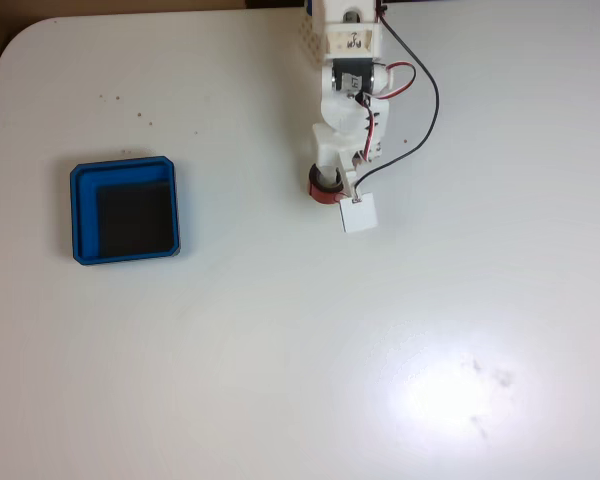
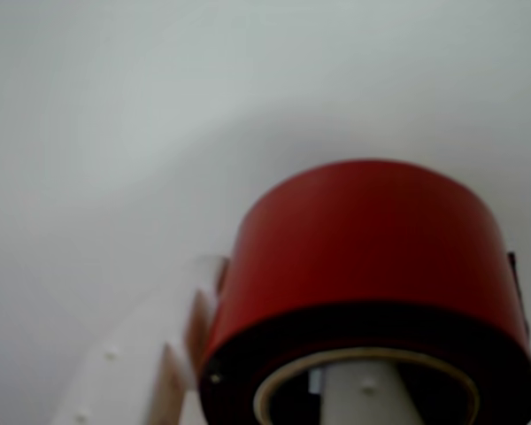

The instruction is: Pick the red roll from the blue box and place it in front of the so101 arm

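White tabletop, blue box (image 1: pixel 124 212) empty at overhead left.
We saw our gripper (image 1: pixel 342 199) clasping the red roll (image 1: pixel 325 190) near the arm's base; light, rigid, one finger through its core.

The so101 arm (image 1: pixel 352 90) reaches down the overhead view, claw (image 1: pixel 332 185) closed around a roll

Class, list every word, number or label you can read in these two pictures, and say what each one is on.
None can be read.
Arm: small dark marks on two white labels, too blurred to read.
Red roll: no print.
Blue box: no print.
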